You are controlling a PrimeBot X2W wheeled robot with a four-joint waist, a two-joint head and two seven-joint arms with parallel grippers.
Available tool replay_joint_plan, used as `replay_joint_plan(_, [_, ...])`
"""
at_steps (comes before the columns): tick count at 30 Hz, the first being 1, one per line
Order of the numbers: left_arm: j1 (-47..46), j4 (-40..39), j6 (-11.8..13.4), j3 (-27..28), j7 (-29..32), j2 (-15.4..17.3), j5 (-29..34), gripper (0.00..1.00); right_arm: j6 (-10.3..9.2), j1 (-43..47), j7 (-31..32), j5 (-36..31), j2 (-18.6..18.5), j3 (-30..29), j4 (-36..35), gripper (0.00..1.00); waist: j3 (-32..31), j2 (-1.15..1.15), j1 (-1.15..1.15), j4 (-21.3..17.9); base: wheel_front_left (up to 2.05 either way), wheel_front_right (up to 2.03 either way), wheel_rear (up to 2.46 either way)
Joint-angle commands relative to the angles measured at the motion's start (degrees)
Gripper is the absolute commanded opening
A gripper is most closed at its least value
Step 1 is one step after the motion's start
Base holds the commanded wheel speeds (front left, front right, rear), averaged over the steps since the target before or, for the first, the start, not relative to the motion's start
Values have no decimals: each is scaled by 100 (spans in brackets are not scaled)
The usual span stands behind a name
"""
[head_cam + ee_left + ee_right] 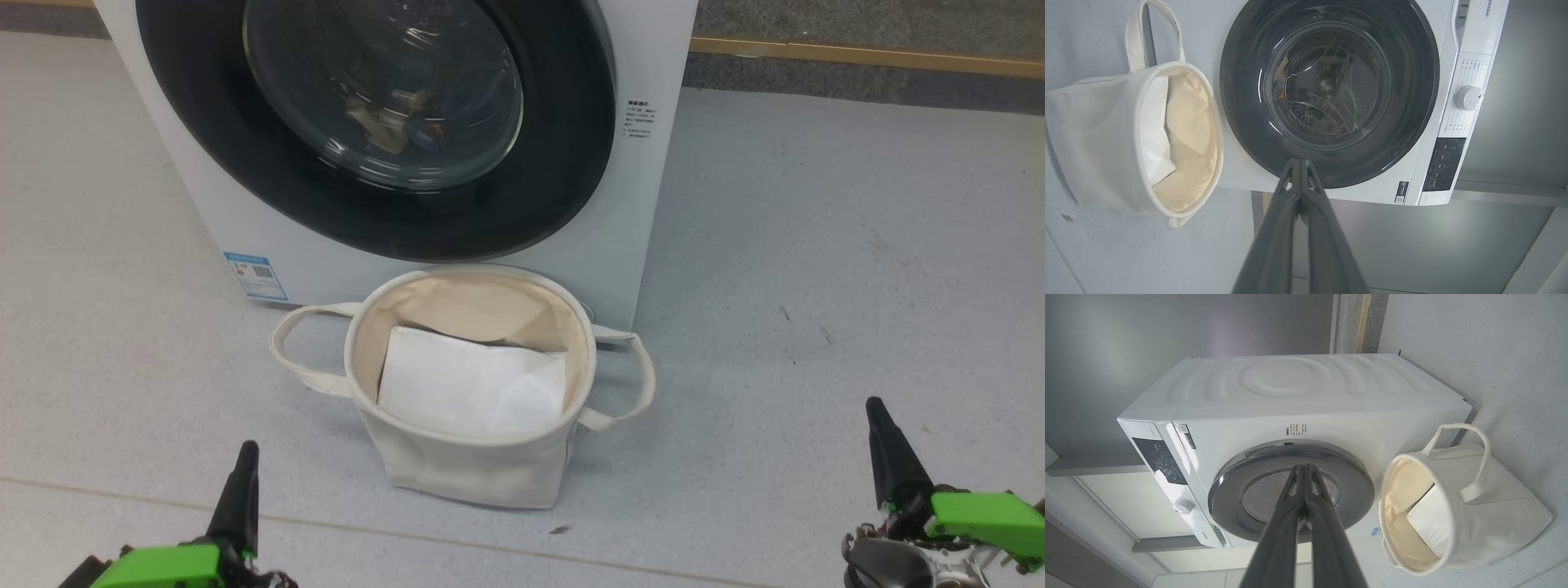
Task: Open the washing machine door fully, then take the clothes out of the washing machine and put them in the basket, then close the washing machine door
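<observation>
Nearest the head camera, the left gripper (247, 451), with two long dark fingers, sits at the lower left, its jaws pressed fully together and holding nothing. The right gripper (875, 406) at the lower right is likewise closed tight and empty. Both hover above the pale grey speckled floor (816, 310). Between them and a little farther off, the round cream canvas basket (465, 478) with two loop handles stands upright, a flat white folded sheet (465, 384) lying inside it. Just behind it is the white front-loading washing machine (645, 212). Its large round door (571, 163), with a glossy black ring, is shut. Behind the bulging glass the clothes (400, 122), bluish and tan, lie in the drum, blurred by reflections.
</observation>
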Motion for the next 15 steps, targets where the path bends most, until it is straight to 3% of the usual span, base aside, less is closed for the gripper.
replay_joint_plan(1, [-138,-212,-41,189,45,83,-19,0,1,-84,42,34,-55,113,-213,0,0,0,0,0,0,0,0])
replay_joint_plan(15, [-138,-212,-41,189,45,83,-19,0,1,-84,42,34,-55,113,-213,0,0,0,0,0,0,0,0])
